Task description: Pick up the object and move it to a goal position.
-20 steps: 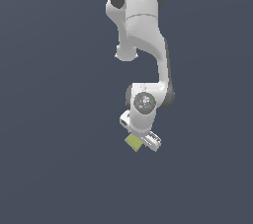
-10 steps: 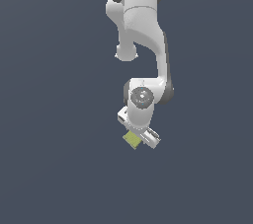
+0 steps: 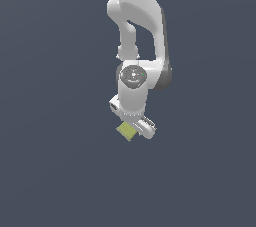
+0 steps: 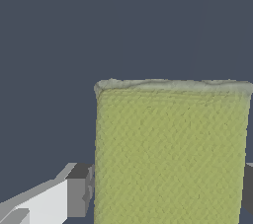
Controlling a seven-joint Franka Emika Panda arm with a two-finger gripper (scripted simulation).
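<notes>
The white arm reaches down from the upper edge of the exterior view and ends in the claw, which hangs against a plain dark grey-blue background. No container of any kind shows in either view, so nothing can be said of contents.

The yellow-green block sits at the claw's tip, on the side toward the exterior view's left, partly covered by the white claw body. Only a small tilted patch of it shows there. It is narrower than the claw.

In the wrist view the block fills much of the picture as a flat matte rectangle with a slightly paler, uneven far edge. A finger with a grey pad and a white body presses against one of its long sides; at the opposite side a sliver of another dark pad touches the other long side at the picture's edge. The claw is thus closed partway, to the width of the block, and has the block clamped between its two pads.

Behind the block in the wrist view there is only the same even dark surface. Whether the block touches any surface below the claw cannot be told, since no floor line or shadow is visible in either view.
</notes>
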